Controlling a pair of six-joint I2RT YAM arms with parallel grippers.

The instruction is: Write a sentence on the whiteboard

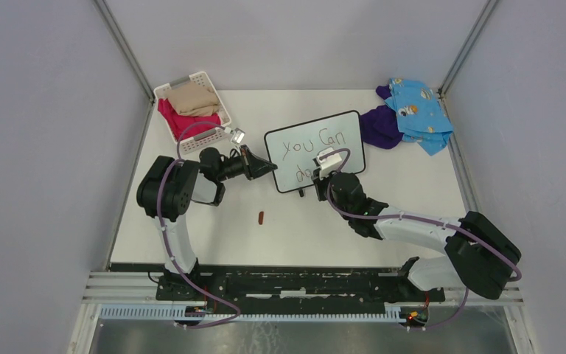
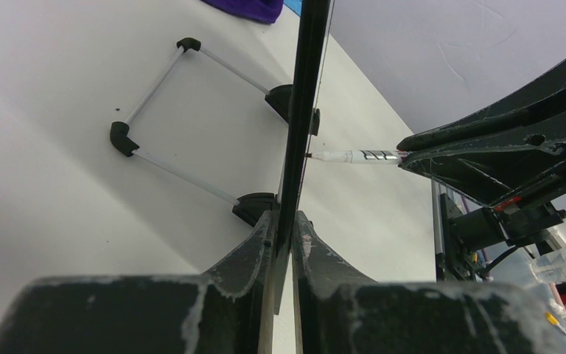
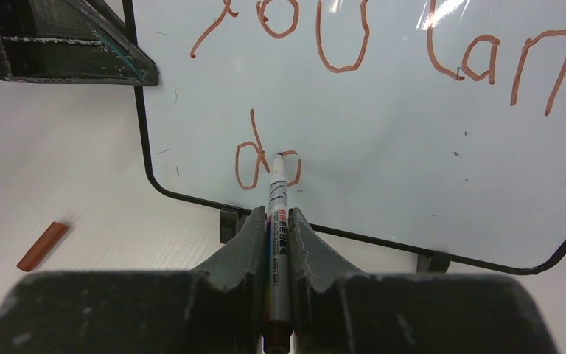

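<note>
Whiteboard (image 3: 413,162) — white face, rounded corners, thin black frame, small black feet — stands propped at the middle of the tabletop (image 1: 302,237). It is between a white basket (image 1: 200,143) of clothes and a heap of blue and purple cloth (image 1: 413,110).

Sentence (image 1: 313,144) is in thin reddish-brown strokes: "you can" on the upper line, "do" beneath at lower left.

Left tool (image 2: 284,221) pinches the board's left edge. Right tool (image 3: 274,215) is clamped on a marker (image 3: 276,193), tip touching the face at the "o".

A brown cap (image 3: 42,246) lies near the board.
</note>
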